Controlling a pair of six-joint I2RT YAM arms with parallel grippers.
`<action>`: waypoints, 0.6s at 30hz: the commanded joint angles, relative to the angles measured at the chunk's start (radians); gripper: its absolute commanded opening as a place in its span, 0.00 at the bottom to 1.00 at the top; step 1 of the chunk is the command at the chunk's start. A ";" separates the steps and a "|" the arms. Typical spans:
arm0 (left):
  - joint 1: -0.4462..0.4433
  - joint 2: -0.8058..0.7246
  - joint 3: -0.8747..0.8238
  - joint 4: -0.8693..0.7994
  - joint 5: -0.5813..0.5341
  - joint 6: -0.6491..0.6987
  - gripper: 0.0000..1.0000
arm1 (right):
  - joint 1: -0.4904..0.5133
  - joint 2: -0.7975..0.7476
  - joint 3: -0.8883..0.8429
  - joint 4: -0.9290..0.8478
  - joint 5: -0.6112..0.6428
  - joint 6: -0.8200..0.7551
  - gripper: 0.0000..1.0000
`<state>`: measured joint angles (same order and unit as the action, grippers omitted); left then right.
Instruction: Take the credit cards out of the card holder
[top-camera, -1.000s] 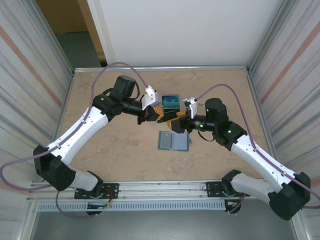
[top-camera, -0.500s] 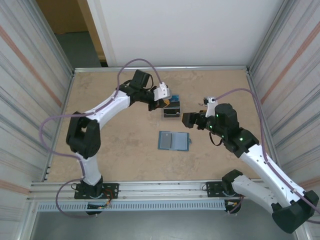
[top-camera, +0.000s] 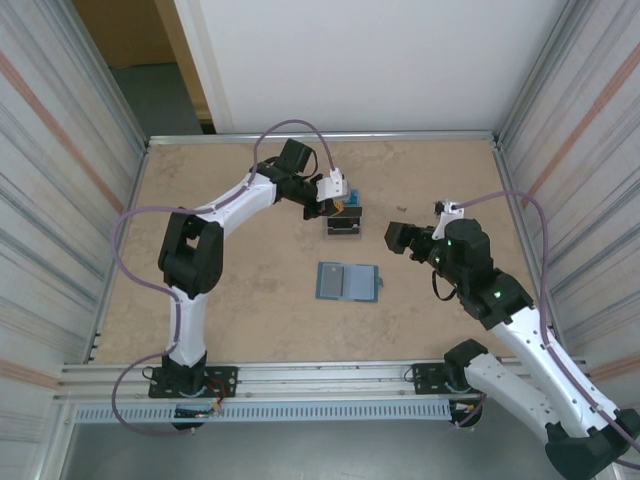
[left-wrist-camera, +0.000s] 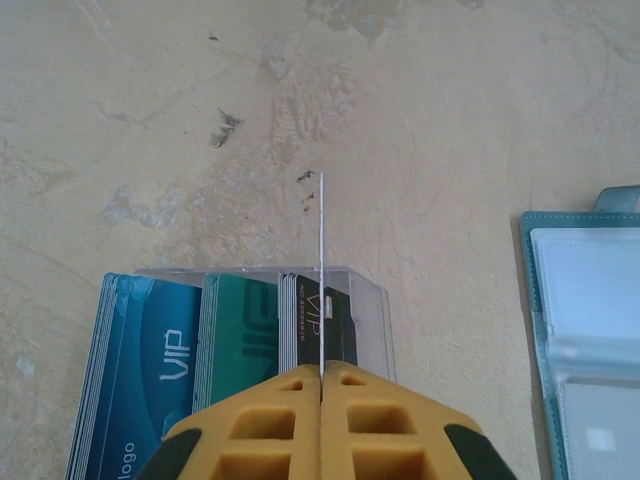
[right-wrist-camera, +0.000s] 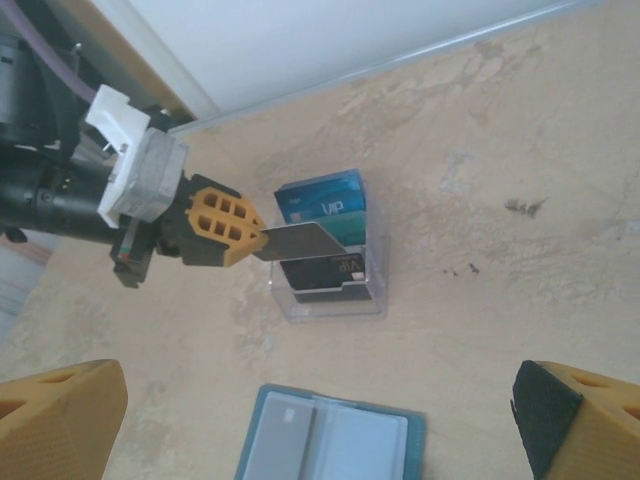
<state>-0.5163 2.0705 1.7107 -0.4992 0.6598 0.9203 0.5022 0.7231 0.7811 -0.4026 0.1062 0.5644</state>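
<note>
Over the clear stand (right-wrist-camera: 331, 304), left jaws pinch one credit card (right-wrist-camera: 300, 240)

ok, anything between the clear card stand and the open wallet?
No. In the right wrist view the table between the clear stand and the card holder is bare.

- We see a beige, mottled tabletop (top-camera: 250, 320), evenly lit.
- A plain white wall panel (top-camera: 350, 60) stands behind it.
- Ribbed grey side walls (top-camera: 60, 200) flank it.
- An aluminium rail (top-camera: 320, 373) edges the near side.
- Far left, we glimpse grey floor (top-camera: 160, 95) and a brown wooden panel (top-camera: 120, 30).
</note>
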 joint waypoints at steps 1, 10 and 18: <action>0.008 0.019 0.039 -0.043 0.000 0.005 0.00 | -0.007 0.003 -0.017 -0.013 0.029 0.028 0.99; 0.012 0.091 0.072 -0.055 0.008 -0.011 0.00 | -0.008 0.036 -0.005 -0.005 0.026 0.022 0.99; 0.016 0.138 0.104 -0.057 -0.013 -0.016 0.00 | -0.009 0.039 -0.017 -0.003 0.026 0.023 0.99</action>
<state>-0.5098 2.1933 1.7782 -0.5312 0.6518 0.9157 0.4969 0.7597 0.7746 -0.4057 0.1127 0.5694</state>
